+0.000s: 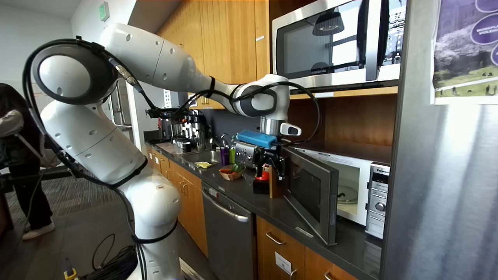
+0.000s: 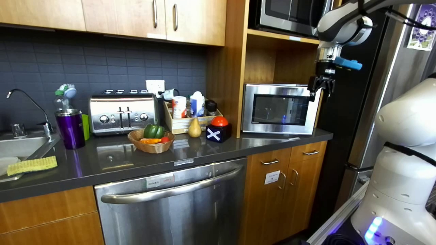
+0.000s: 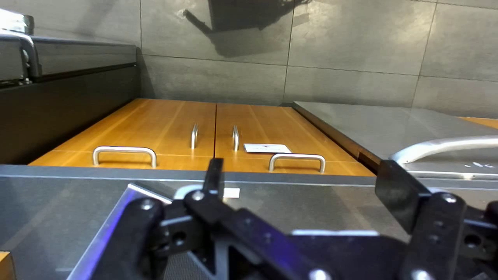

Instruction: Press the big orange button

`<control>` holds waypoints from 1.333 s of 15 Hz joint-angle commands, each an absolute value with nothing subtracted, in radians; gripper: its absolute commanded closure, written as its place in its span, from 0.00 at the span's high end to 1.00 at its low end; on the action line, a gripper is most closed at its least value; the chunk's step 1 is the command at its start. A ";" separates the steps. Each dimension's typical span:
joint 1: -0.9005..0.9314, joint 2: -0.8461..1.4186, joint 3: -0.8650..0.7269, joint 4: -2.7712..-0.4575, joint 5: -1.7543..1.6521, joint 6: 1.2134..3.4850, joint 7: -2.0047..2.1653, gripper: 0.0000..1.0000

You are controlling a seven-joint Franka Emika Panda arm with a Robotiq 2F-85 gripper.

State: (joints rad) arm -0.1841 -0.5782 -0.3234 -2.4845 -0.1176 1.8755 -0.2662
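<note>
The big orange-red dome button [image 2: 219, 121] sits on a black box [image 2: 218, 133] with a white X, on the dark counter beside the wooden cabinet panel. In an exterior view its dome [image 1: 263, 176] shows partly behind the gripper. The button is out of the wrist view. My gripper [image 2: 321, 90] hangs pointing down, to the right of the button and well apart from it, in front of the microwave's right side. Its fingers [image 3: 305, 175] are wide apart with nothing between them in the wrist view.
The lower microwave's door [image 1: 315, 194] stands open over the counter, close to the gripper. A wooden upright panel [image 2: 235, 68] stands between button and microwave. A pear [image 2: 195, 128], a vegetable basket [image 2: 151, 146] and a wooden condiment tray [image 2: 178, 126] are near the button.
</note>
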 commanded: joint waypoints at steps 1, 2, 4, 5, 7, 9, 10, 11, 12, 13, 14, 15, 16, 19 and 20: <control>-0.198 -0.575 -0.312 -2.483 -0.111 1.875 -0.273 1.00; -0.198 -0.575 -0.312 -2.483 -0.111 1.875 -0.273 1.00; -0.198 -0.575 -0.312 -2.483 -0.111 1.875 -0.273 1.00; -0.198 -0.575 -0.312 -2.483 -0.111 1.875 -0.273 1.00; -0.198 -0.575 -0.312 -2.483 -0.111 1.875 -0.273 1.00; -0.198 -0.575 -0.312 -2.483 -0.111 1.875 -0.273 1.00; -0.198 -0.575 -0.312 -2.483 -0.111 1.875 -0.273 1.00; -0.198 -0.575 -0.312 -2.483 -0.111 1.875 -0.273 1.00; -0.198 -0.575 -0.312 -2.483 -0.111 1.875 -0.273 1.00; -0.198 -0.575 -0.312 -2.483 -0.111 1.875 -0.273 1.00; -0.195 -0.582 -0.308 -2.486 -0.108 1.873 -0.271 1.00; -0.194 -0.588 -0.302 -2.490 -0.110 1.868 -0.269 1.00; -0.190 -0.596 -0.294 -2.494 -0.109 1.858 -0.269 1.00; -0.174 -0.612 -0.260 -2.516 -0.111 1.850 -0.265 1.00; -0.166 -0.614 -0.249 -2.523 -0.107 1.849 -0.264 1.00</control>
State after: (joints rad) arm -0.1784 -0.5843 -0.2853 -2.4974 -0.1153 1.8669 -0.2662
